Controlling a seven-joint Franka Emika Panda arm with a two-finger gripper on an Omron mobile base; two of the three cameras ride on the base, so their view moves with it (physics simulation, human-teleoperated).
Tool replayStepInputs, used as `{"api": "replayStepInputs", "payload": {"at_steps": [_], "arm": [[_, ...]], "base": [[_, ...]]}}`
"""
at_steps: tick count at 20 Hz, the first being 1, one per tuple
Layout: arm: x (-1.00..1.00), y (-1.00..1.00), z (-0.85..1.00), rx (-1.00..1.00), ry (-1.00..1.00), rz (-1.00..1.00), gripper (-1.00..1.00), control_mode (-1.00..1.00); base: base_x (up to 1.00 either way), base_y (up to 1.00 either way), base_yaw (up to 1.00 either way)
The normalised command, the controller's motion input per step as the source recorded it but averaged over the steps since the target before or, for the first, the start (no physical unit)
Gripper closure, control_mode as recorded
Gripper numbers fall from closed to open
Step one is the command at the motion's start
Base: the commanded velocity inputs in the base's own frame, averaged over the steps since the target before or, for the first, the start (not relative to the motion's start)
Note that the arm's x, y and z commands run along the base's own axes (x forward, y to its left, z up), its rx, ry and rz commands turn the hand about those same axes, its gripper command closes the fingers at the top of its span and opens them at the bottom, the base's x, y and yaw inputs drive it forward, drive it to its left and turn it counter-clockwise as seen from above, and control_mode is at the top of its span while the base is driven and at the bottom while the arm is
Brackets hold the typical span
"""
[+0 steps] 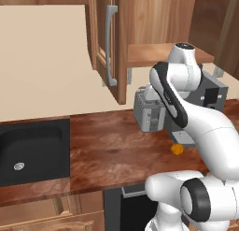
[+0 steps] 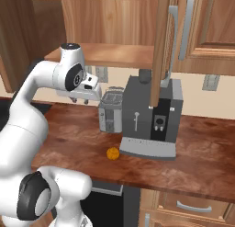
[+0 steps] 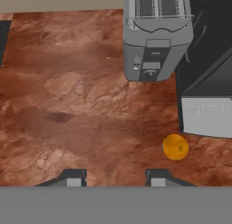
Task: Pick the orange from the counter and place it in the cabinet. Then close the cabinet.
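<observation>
The orange (image 3: 175,147) lies on the dark reddish wood-grain counter (image 3: 68,105), right at the front corner of the coffee machine's drip tray. It also appears from the base cameras as the orange (image 1: 177,149) (image 2: 113,153). My gripper (image 3: 114,180) hangs well above the counter, open, with nothing between its fingertips (image 3: 72,178). In the hand view the orange is to the right of the right tip. The cabinet (image 1: 109,43) stands with its door swung open, its wooden shelf (image 2: 105,53) bare.
A grey toaster (image 3: 156,32) (image 2: 111,112) stands behind the orange, beside a dark coffee machine (image 2: 151,116) with a grey tray (image 3: 207,116). A black sink (image 1: 28,150) is set in the counter far left. The open door (image 2: 161,47) hangs edge-on above the coffee machine.
</observation>
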Motion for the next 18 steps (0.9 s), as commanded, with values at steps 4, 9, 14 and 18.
{"api": "replayStepInputs", "payload": {"at_steps": [4, 9, 14, 18], "arm": [[-0.07, -0.02, -0.18, 0.0, 0.0, 0.0, -1.0, -1.0], [-0.04, -0.13, -0.51, 0.0, 0.0, -0.01, -1.0, -1.0], [-0.1, -0.21, -0.54, 0.0, 0.0, -0.03, -1.0, -1.0], [-0.07, -0.17, -0.45, 0.0, 0.0, -0.05, -1.0, -1.0]], "base": [[0.0, 0.0, 0.0], [0.0, 0.0, 0.0], [0.0, 0.0, 0.0], [0.0, 0.0, 0.0]]}}
